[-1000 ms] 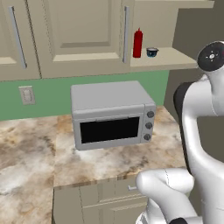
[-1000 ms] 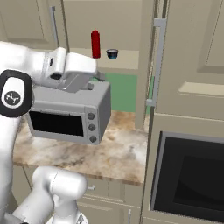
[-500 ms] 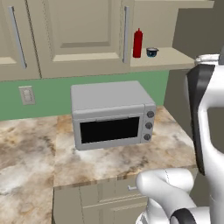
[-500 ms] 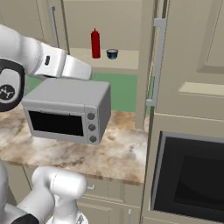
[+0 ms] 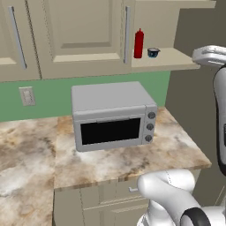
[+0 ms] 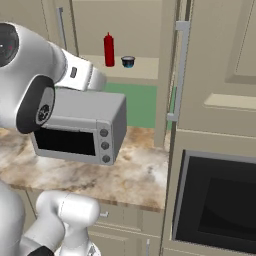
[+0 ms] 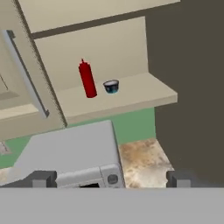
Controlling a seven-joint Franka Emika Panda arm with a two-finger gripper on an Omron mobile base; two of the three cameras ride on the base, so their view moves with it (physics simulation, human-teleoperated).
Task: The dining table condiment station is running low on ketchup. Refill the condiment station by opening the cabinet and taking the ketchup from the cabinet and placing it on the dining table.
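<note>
Red ketchup (image 7: 87, 79) stands upright on the open cabinet (image 5: 79, 35) shelf, a small dark bowl (image 7: 111, 86) just beside it at 3 o'clock, grey microwave (image 5: 112, 115) on the marbled surface (image 5: 128, 156) below at 6 o'clock; jaws spread wide apart, holding nothing.

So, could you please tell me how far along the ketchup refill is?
Done: nothing yet; the ketchup's shelf is open-fronted. In hand: nothing; the gripper is open and empty, facing the ketchup that stands beside a small dark bowl. Left: grasp the bottle and carry it to the dining table.
</note>
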